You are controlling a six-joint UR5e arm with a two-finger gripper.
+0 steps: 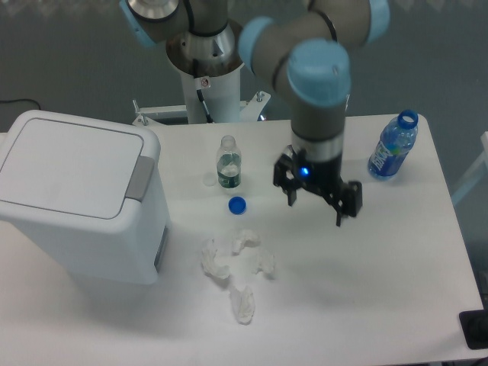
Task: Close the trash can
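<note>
Fixed camera, looking down on a white table (396, 259). At the left edge stands the trash can (76, 202), a large boxy white plastic bin with rounded corners; its flat white lid lies down flush on the body, and the grey latch sits at the lid's right edge. Right of it, near the table's back, a small clear plastic bottle (228, 162) stands upright with no cap, and a round blue bottle cap (237, 204) lies on the table just in front of it. Nearer the front lie several crumpled white tissue (235, 267) pieces, scattered. Right of centre the black two-finger gripper (316, 196) hangs above the table, well apart from the bin, its fingers spread wide with nothing between them; a blue light glows on its body. At the far right a blue-tinted plastic water bottle (393, 146) stands with its blue cap on.
</note>
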